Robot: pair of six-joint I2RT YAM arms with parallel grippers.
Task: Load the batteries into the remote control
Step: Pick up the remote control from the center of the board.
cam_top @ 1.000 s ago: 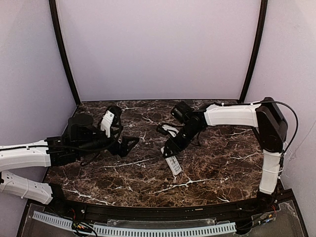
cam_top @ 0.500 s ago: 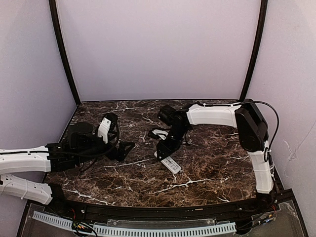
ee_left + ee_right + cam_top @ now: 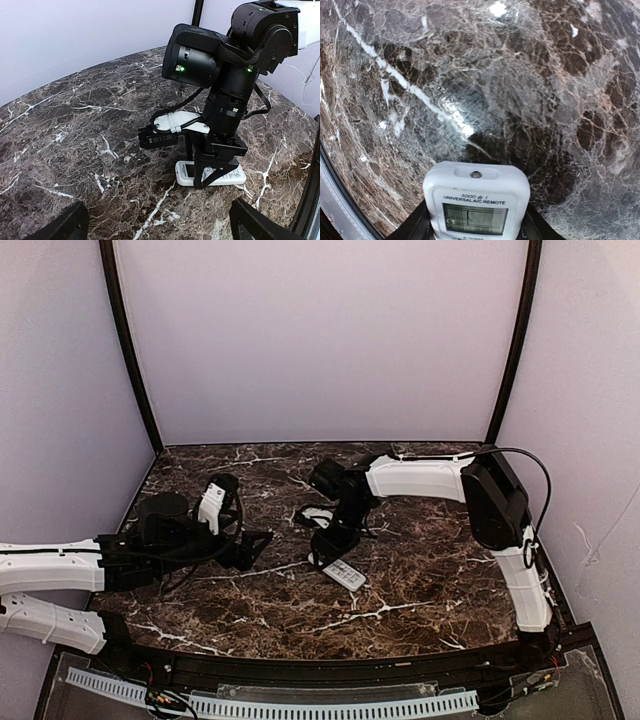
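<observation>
The remote control [image 3: 345, 574] lies flat on the marble table, face up; its display window and the print "UNIVERSAL A/C REMOTE" show in the right wrist view [image 3: 476, 200]. My right gripper [image 3: 333, 543] stands straight down on it, with a black finger against each long side, now opening. The left wrist view shows this from the side, the remote [image 3: 230, 176] under the right gripper [image 3: 212, 170]. My left gripper [image 3: 262, 543] is open and empty, left of the remote and pointing at it; its fingertips [image 3: 75, 225] sit wide apart. No batteries are in view.
Dark marble table [image 3: 420, 580] inside pale walls, with black frame poles [image 3: 130, 350] at the back corners. The right arm's white forearm [image 3: 415, 478] stretches across the back right. A black rail [image 3: 300, 665] runs along the near edge.
My right arm has swung left, and the remote under its gripper has turned and slid slightly left. My left gripper has dropped lower and moved slightly left.
</observation>
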